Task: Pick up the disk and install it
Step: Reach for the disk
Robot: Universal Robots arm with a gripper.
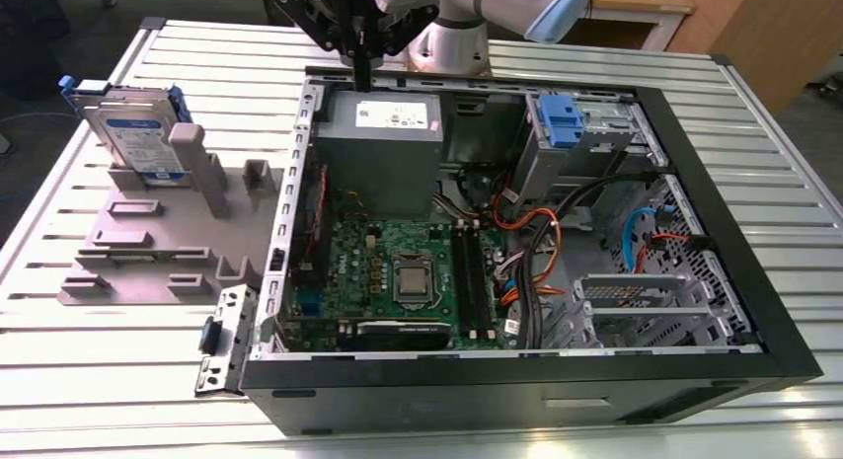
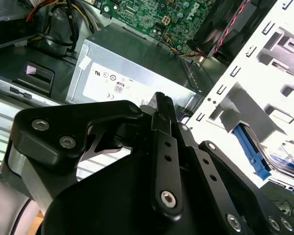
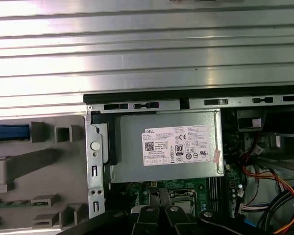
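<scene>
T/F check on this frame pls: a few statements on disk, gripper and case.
1. The disk stands in the grey fixture, outside the case. True.
2. The gripper holds the disk. False: it hangs empty over the case's edge by the power supply, apart from the disk.
3. The case is open, with the motherboard exposed. True.
4. The fixture lies at the exterior view's right of the case. False: it lies at the exterior view's left.
</scene>
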